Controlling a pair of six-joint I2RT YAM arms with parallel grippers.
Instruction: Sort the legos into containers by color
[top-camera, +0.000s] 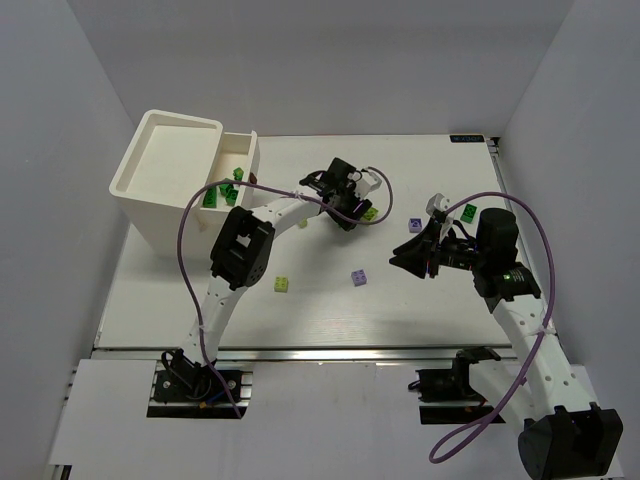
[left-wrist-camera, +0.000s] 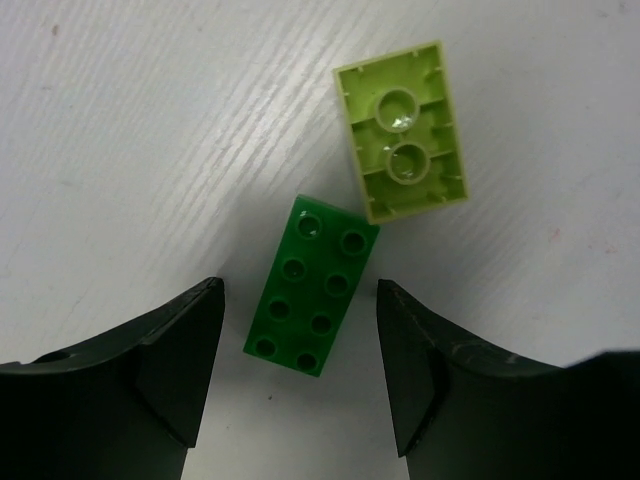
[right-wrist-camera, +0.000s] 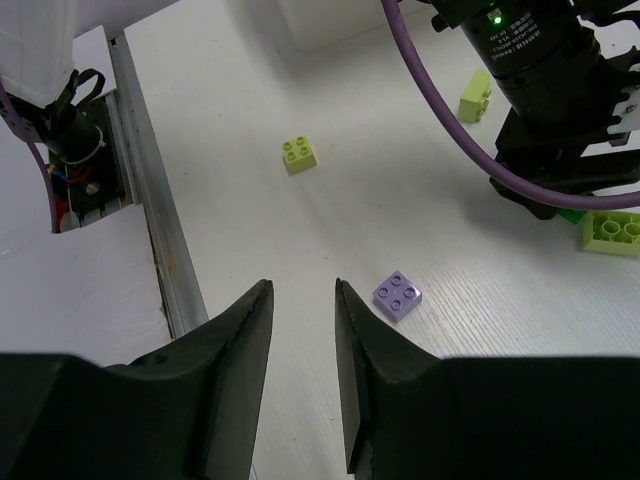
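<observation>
Left fingers (left-wrist-camera: 170, 370) spread astride dark green brick (left-wrist-camera: 312, 300), right fingers (right-wrist-camera: 235, 350) parted, empty, drawer (top-camera: 247, 150) partly hidden

Left pincer (left-wrist-camera: 298, 300) pointing down, jaws wide apart, right pincer (right-wrist-camera: 302, 292) tilted, jaws narrowly parted, seemingly gripping nothing

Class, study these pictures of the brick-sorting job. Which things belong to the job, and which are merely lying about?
Belong to the job: dark green brick; upturned yellow-green brick; lavender brick; small yellow-green brick; open drawer; white box.

Just there: purple cable; metal rail.
</observation>
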